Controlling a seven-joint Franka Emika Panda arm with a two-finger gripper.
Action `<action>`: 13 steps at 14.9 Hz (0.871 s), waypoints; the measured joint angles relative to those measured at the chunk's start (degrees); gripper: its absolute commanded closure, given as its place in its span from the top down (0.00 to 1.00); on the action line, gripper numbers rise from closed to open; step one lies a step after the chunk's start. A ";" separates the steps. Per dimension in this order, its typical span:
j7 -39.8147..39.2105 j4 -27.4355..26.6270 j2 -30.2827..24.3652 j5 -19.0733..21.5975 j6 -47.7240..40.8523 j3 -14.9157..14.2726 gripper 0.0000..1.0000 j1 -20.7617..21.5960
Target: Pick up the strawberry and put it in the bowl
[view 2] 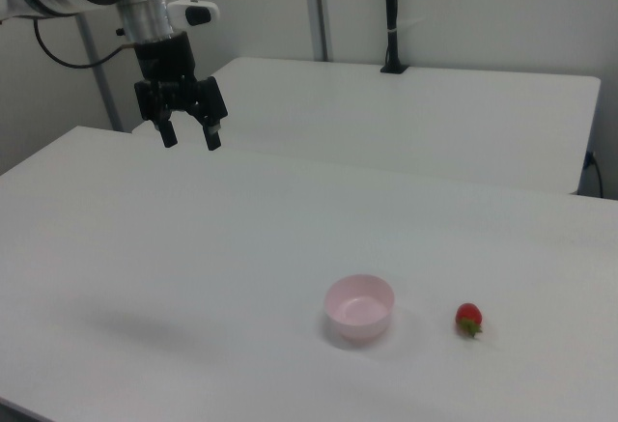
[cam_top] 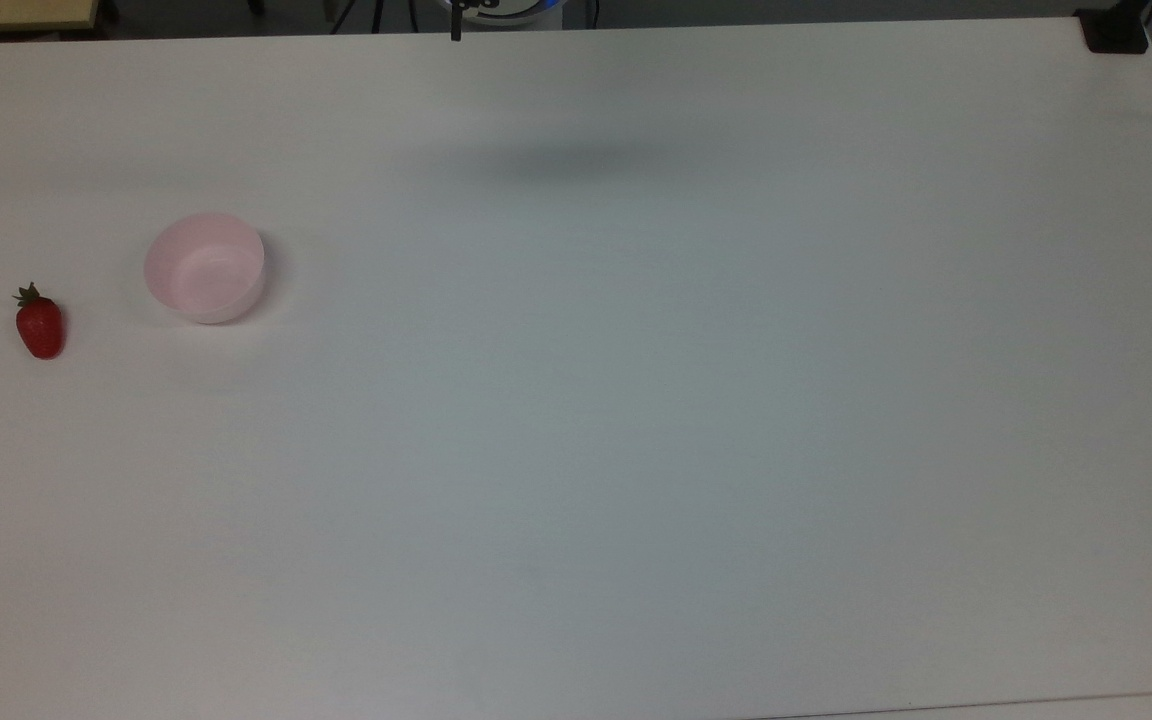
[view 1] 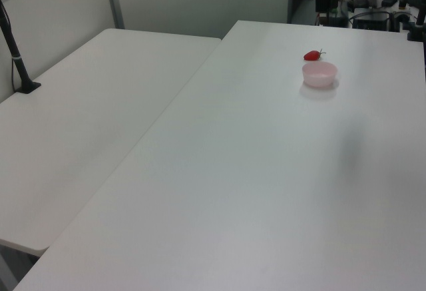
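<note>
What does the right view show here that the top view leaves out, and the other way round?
Right view alone: the arm raised above the table, its gripper open and empty, plus a second table behind. Top view alone: a black clamp at the table's far right corner, as the top view shows it. Both: the strawberry lying on the white table, apart from the empty pink bowl.

Gripper (view 2: 190, 139) raised, fingers apart

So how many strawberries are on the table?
1. The strawberry lies on the white table near the top view's left edge, just left of the pink bowl and not touching it. The bowl looks empty, so none seems hidden inside.
</note>
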 measured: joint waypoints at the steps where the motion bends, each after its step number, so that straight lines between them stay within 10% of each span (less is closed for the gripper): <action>1: 0.00 -0.01 0.00 0.00 0.00 0.00 1.00 0.00; 13: -0.02 -0.01 0.00 0.00 0.00 -0.60 1.00 -0.30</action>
